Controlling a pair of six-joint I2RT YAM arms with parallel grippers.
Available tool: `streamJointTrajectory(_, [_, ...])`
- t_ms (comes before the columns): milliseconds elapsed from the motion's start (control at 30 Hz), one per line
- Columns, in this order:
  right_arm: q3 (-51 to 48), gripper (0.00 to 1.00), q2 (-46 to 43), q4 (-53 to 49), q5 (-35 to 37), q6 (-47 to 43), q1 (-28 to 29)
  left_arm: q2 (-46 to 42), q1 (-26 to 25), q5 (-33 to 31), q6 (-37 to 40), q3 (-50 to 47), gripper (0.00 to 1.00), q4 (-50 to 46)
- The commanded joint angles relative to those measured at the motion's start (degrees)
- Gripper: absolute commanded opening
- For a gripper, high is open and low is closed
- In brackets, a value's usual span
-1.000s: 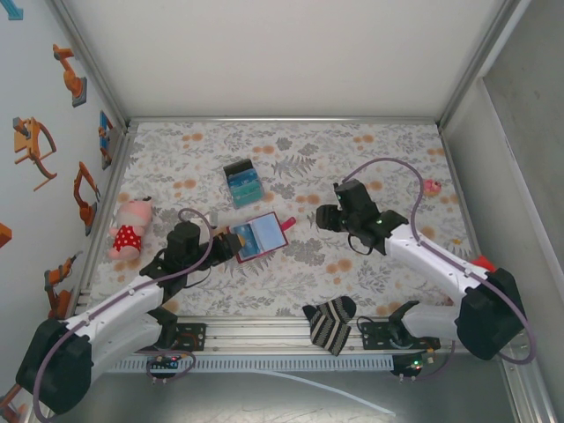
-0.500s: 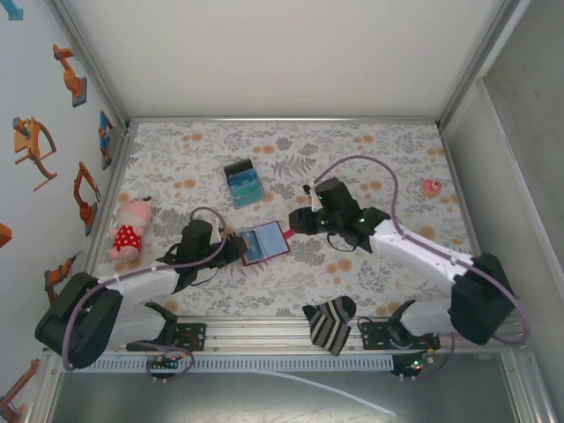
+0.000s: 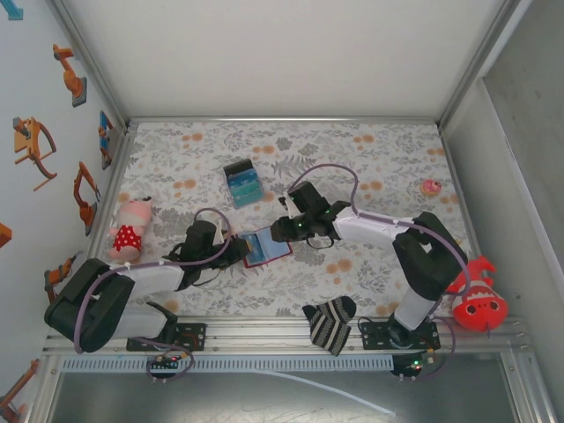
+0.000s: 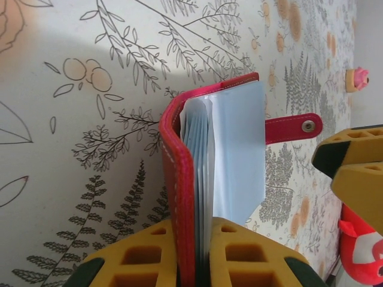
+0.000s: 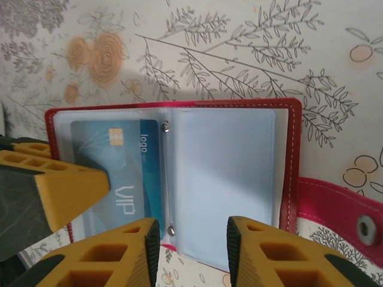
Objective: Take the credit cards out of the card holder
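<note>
Clearly open card holder (image 5: pixel 227 179), floral surface (image 3: pixel 370 150) beneath, white walls (image 3: pixel 291 53) around.
Teal credit card (image 5: pixel 119 173) reads "logo" and "VIP"; left gripper (image 4: pixel 200 263) pinches the red cover, right gripper (image 5: pixel 191 251) spread at its edge.

In the left wrist view, the near end of the card holder (image 4: pixel 179 197) is hidden between the jaws of the left gripper (image 4: pixel 200 230). In the right wrist view, one of these jaws covers a corner of the credit card (image 5: pixel 128 173), and the picture's edge cuts off the closing tab (image 5: pixel 341 215).
</note>
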Motion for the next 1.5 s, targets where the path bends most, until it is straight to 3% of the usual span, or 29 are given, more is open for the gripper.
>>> streamJointTrajectory(0, [2.12,0.32,2.57,-0.87,-0.30,0.93,0.02,0.24,0.69,-0.04,2.40,1.19,0.19,-0.69])
streamJointTrajectory(200, [2.01,0.28,6.36,-0.10,-1.13,2.11,-1.33,-2.26,1.08,-4.32,7.68,4.61,0.47,-10.62])
streamJointTrajectory(433, [0.41,0.25,6.34,1.33,-1.77,3.17,-2.99,-10.01,0.11,-17.44,11.14,7.96,0.54,-27.96])
streamJointTrajectory(567, [-0.12,0.25,4.11,2.24,-1.51,3.41,-3.12,-14.05,-4.82,-28.72,10.79,10.97,0.55,-37.51])
streamJointTrajectory(767, [-1.31,0.27,0.86,5.83,-2.07,5.21,-3.16,-13.97,-9.41,-32.93,7.26,10.07,0.52,-34.32])
streamJointTrajectory(1100, [-1.95,0.27,2.22,11.53,-8.65,9.84,-3.16,-1.47,-11.57,-29.40,5.80,10.23,0.40,-21.74])
streamJointTrajectory(1467, [-3.65,0.29,5.65,15.68,-12.58,15.38,-3.08,5.73,-11.34,-31.62,10.32,15.49,0.28,-23.59])
